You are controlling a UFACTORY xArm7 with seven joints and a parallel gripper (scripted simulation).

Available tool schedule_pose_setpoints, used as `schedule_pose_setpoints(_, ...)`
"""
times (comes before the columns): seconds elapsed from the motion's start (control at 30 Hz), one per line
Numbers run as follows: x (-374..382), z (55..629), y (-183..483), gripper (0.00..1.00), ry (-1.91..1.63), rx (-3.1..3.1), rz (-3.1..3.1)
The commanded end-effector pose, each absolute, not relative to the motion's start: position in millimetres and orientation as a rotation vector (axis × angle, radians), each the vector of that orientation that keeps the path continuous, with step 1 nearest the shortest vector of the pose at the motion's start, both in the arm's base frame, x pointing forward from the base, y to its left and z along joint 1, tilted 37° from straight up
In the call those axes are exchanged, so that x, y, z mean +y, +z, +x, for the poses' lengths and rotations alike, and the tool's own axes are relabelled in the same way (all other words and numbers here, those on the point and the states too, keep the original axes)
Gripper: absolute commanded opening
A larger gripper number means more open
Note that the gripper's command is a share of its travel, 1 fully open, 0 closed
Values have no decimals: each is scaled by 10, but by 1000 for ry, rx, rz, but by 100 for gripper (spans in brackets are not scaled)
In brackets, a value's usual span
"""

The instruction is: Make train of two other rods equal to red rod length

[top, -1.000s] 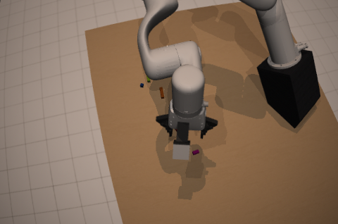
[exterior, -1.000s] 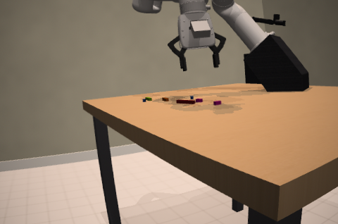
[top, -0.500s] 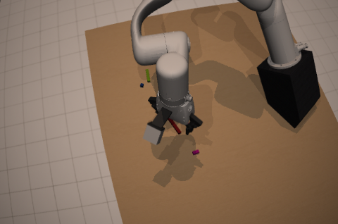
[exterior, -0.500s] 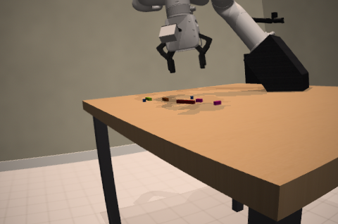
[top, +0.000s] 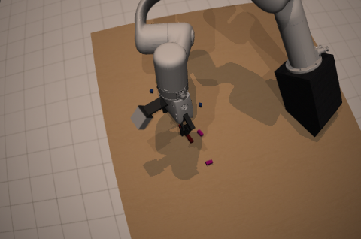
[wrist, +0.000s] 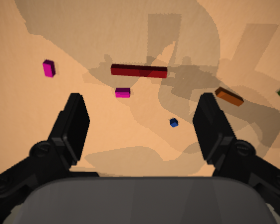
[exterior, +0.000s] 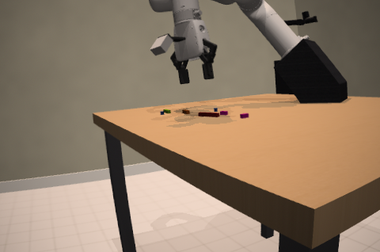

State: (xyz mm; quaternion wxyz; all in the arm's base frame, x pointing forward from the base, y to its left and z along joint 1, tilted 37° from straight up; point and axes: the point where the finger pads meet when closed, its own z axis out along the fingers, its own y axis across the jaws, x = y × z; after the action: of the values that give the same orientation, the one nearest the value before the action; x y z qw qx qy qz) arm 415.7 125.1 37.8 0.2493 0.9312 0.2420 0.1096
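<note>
My gripper point(exterior: 195, 74) is open and empty, well above the table and over the group of rods. In the wrist view its two fingers frame the rods from above. The red rod point(wrist: 139, 70) lies flat; it also shows in the side view point(exterior: 208, 114) and is partly hidden under the gripper in the overhead view point(top: 189, 138). One magenta rod point(wrist: 122, 92) lies close beside the red rod, a second magenta rod point(wrist: 49, 68) lies farther off. A blue rod point(wrist: 173, 122) sits alone. An orange rod point(wrist: 229, 96) lies to the left. A lime rod point(exterior: 167, 111) lies at the far left of the group.
A second blue rod point(exterior: 161, 112) lies next to the lime rod. The arm's black base point(top: 310, 95) stands at the table's right side. The table's left edge point(top: 103, 116) runs close to the rods.
</note>
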Motion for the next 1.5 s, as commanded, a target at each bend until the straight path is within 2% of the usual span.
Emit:
schedule_pose_setpoints(0.0, 1146, 4224, 484, 100, 378, 459, 2602)
schedule_pose_setpoints(0.73, 593, 4427, 834, 100, 602, -382, 2685)
schedule_pose_setpoints(1.47, -34, 4509, 1151, 100, 808, -1268, 2494)
